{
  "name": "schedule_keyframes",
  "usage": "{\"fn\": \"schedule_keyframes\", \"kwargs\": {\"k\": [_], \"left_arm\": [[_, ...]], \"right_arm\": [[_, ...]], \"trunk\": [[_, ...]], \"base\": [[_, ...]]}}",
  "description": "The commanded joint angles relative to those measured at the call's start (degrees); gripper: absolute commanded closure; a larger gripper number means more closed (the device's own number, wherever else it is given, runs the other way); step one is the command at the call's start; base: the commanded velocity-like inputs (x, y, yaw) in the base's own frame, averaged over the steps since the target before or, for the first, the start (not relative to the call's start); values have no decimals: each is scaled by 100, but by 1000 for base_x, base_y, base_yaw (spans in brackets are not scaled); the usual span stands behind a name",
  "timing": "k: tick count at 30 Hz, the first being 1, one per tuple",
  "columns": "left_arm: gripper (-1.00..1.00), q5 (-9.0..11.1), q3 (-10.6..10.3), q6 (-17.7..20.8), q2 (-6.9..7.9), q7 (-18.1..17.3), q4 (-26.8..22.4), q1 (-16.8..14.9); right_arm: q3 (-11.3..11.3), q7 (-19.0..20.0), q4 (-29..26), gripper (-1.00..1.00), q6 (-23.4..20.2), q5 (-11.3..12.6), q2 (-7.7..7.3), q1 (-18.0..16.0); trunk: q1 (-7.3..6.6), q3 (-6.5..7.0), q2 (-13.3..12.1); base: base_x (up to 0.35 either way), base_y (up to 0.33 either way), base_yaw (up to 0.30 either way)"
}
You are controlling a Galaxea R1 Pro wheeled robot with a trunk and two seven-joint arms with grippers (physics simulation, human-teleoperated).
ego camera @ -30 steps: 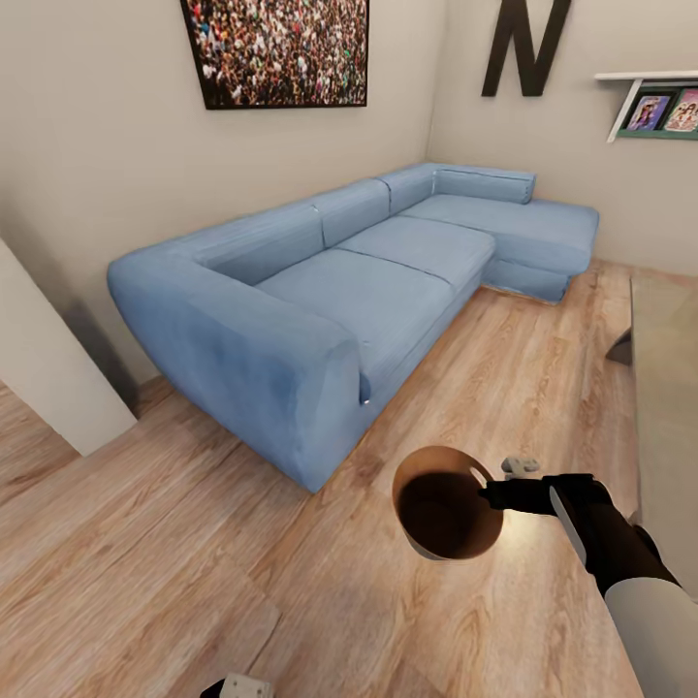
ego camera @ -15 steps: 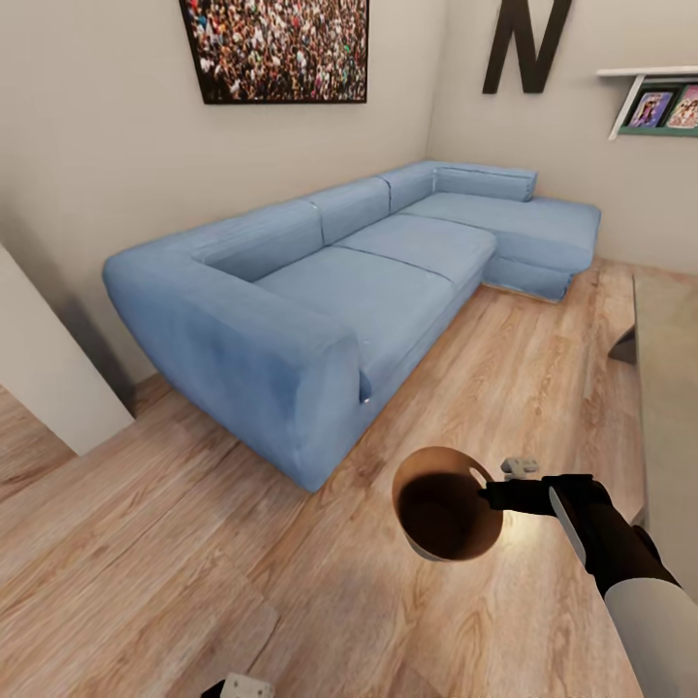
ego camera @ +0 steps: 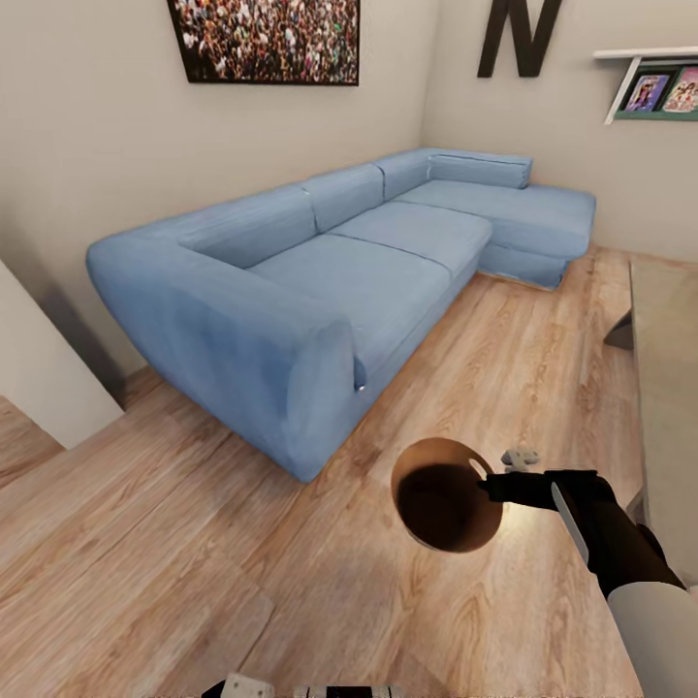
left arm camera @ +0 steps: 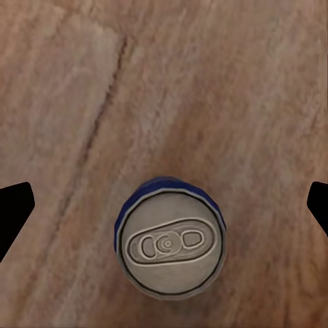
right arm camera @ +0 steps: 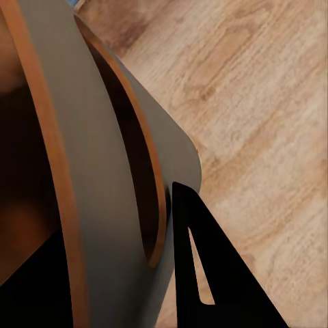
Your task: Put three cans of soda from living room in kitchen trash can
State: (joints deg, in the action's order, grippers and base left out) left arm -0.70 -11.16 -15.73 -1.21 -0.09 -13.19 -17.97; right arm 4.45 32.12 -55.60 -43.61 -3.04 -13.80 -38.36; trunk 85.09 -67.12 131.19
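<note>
My right gripper [ego camera: 482, 482] is shut on the rim of the tash can [ego camera: 446, 496], a grey tapered bin with a tan-brown inside, held tilted above the wood floor with its mouth facing the camera. In the right wrist view a black finger [right arm camera: 199, 263] lies against the bin's grey outer wall [right arm camera: 102, 178]. In the left wrist view a dark blue can of soda [left arm camera: 169, 240] with a silvery top stands upright on the floor planks. My left gripper [left arm camera: 164, 205] hangs open above it, its black fingertips [left arm camera: 12, 215] far apart and clear of the can. The left gripper's base [ego camera: 238, 686] shows at the head view's lower edge.
A light blue corner sofa [ego camera: 320, 281] fills the left and back of the living room, below a crowd picture and a large black N [ego camera: 519, 34]. A grey low table [ego camera: 669, 388] runs along the right edge. A white wall corner [ego camera: 34, 373] juts in at left. Bare plank floor [ego camera: 194, 562] lies between.
The whole head view has shifted, so the camera tipped downward. The bin stays in my right gripper at the same spot in the view.
</note>
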Motion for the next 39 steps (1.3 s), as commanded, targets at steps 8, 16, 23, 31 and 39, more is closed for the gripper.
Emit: {"fn": "schedule_keyframes", "kwargs": {"k": [8,16,23,31,39], "left_arm": [[-100,3,0,0,6,0,1,1],[-100,8,-7,0,7,0,-7,4],[-100,2,-9,0,7,0,0,1],[-100,7,-9,0,7,0,-6,0],[-100,9,-9,0,7,0,-6,0]], "right_arm": [[-8,5,-128,100,-16,74,0,54],[-14,6,-135,100,-18,75,0,57],[-1,6,-166,100,-17,88,0,57],[-3,6,-211,100,-16,92,2,81],[-2,8,-214,100,-16,93,5,83]], "trunk": [[154,-194,283],[176,-278,323],[329,-454,604],[417,-590,764],[549,-758,1005]], "base": [[0,0,-61],[0,0,-13],[0,0,-1],[0,0,0],[0,0,0]]}}
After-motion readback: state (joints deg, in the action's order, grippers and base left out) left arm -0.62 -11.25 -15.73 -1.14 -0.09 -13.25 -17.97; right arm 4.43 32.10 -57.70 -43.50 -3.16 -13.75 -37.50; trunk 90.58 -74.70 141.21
